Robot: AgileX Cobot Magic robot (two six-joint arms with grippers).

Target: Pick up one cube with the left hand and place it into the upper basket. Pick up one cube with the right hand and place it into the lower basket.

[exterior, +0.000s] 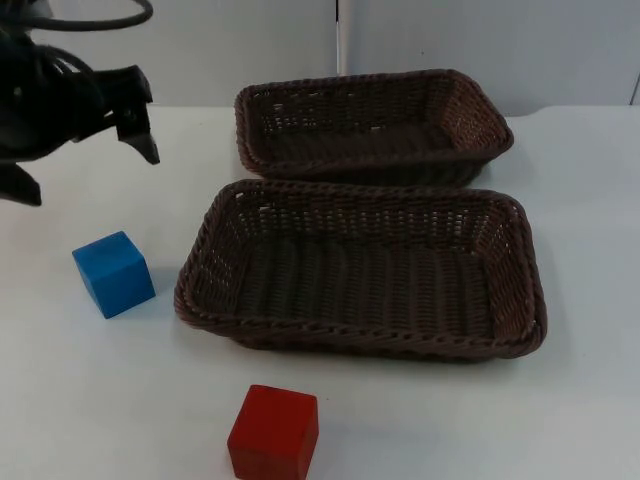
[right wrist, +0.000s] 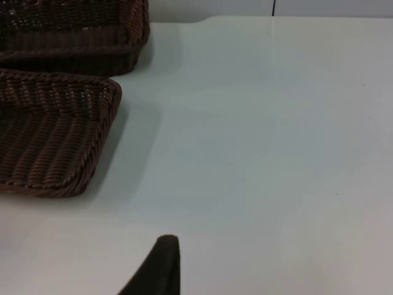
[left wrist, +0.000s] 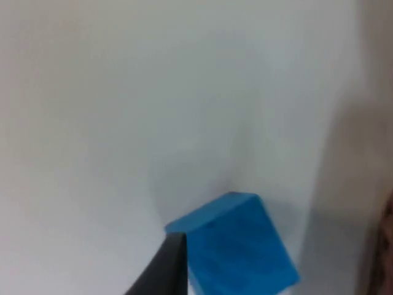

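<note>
A blue cube (exterior: 113,273) sits on the white table left of the lower basket (exterior: 210,250). A red cube (exterior: 273,432) lies near the front edge, below that basket. The upper basket (exterior: 475,110) stands behind it; both are dark brown wicker and hold nothing. My left gripper (exterior: 90,175) hangs open above the table, behind the blue cube and apart from it. In the left wrist view the blue cube (left wrist: 236,246) lies just beyond a black fingertip (left wrist: 166,270). My right gripper (right wrist: 161,270) waits over bare table to the right of the baskets.
The right wrist view takes in the lower basket's corner (right wrist: 92,98) and the upper basket's end wall (right wrist: 132,37). White table (exterior: 580,200) stretches right of the baskets, and the grey partition wall (exterior: 250,40) closes the back.
</note>
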